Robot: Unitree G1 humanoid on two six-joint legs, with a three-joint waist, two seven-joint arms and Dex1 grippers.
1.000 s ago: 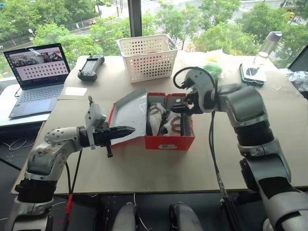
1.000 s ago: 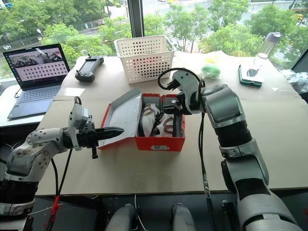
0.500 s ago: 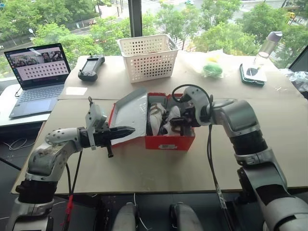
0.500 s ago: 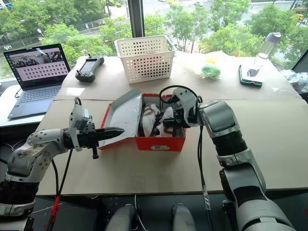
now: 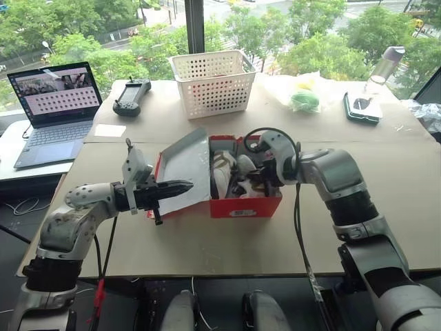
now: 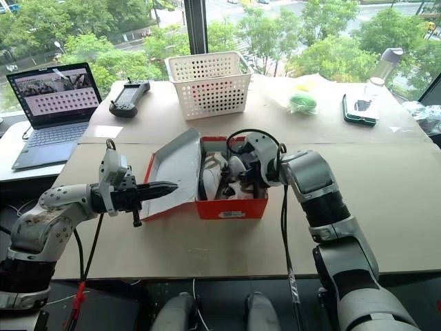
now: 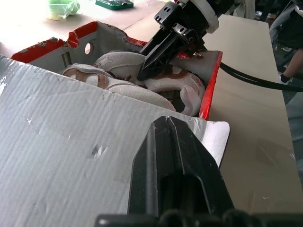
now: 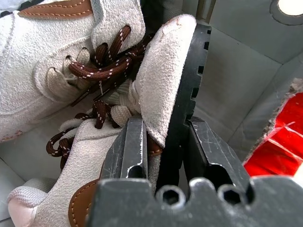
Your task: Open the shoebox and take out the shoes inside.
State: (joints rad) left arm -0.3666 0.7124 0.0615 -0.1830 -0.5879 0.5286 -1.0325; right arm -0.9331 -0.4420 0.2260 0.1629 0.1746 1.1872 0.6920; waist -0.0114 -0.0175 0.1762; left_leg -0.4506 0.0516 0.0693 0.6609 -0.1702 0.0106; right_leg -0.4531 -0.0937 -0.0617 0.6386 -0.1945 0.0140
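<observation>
R gripper [image 8: 163,156] pinching shoe [image 8: 161,85] sole edge inside shoebox [image 5: 244,205] — L gripper [image 5: 185,186] shut, at lid.

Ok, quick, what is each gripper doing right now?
Left gripper: shut, empty, tips against the open lid.
Right gripper: shut on a shoe in the box.
</observation>
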